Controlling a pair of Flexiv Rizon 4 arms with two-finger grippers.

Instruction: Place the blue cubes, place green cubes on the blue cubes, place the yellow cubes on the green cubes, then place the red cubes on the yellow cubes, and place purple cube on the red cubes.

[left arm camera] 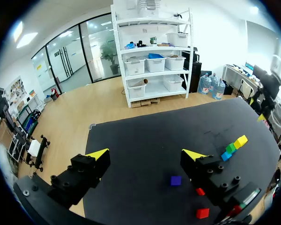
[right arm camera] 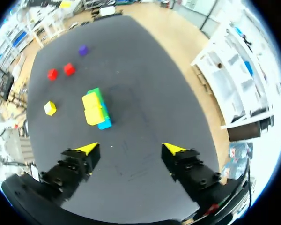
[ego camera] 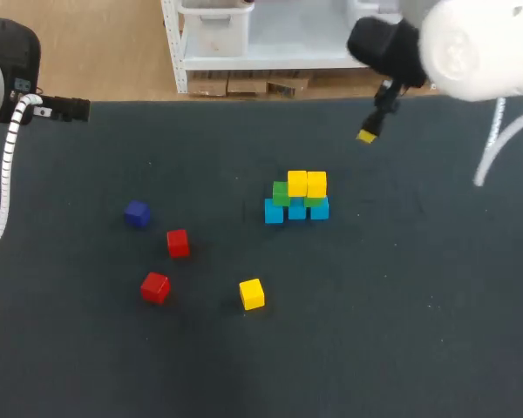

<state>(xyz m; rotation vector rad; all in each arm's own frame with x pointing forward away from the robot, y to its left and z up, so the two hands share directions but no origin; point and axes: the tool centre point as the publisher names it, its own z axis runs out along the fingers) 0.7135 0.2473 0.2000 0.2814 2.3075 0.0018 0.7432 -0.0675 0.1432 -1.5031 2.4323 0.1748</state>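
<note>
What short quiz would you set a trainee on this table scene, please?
1. True or false: the purple cube already sits on the stack.
2. How many red cubes lie loose on the table?
3. The right claw is: A) shut on a cube; B) open and empty; C) resting on the stack.

Key: 1 false, it lies apart on the table; 2 two; 3 B.
</note>
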